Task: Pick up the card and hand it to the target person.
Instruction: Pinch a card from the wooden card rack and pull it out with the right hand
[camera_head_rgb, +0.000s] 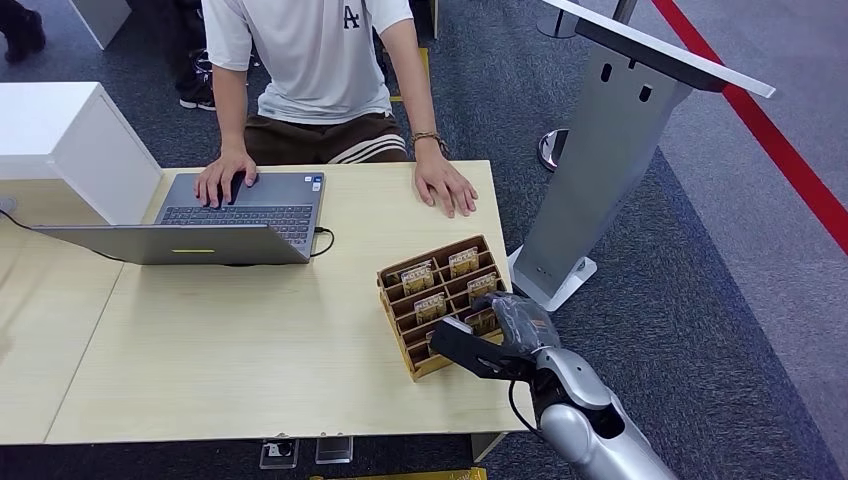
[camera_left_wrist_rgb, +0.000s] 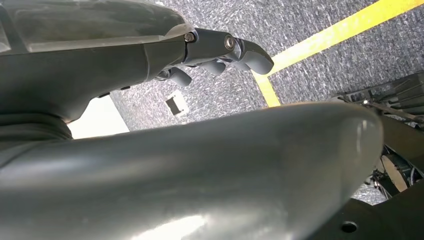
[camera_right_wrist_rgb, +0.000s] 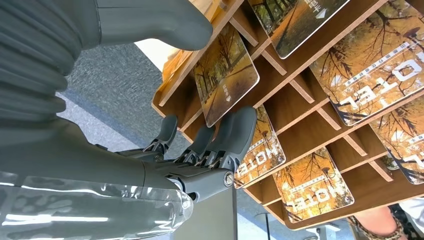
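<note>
I see my right hand (camera_head_rgb: 508, 325) at the near right corner of the wooden rack (camera_head_rgb: 415, 362), which stands on the surface (camera_head_rgb: 250, 340) near its right edge. The rack holds several autumn-print cards in slanted slots. From the right wrist camera, the fingers (camera_right_wrist_rgb: 235, 135) are stretched out side by side against the card (camera_right_wrist_rgb: 225, 75) in the end slot, the thumb apart from them above the rack's edge; I cannot tell whether they grip the card. My left hand (camera_left_wrist_rgb: 220, 50) hangs over the carpet, fingers extended, holding nothing. A person (camera_head_rgb: 320, 60) sits across the surface, one hand (camera_head_rgb: 224, 178) on a laptop (camera_head_rgb: 240, 215).
</note>
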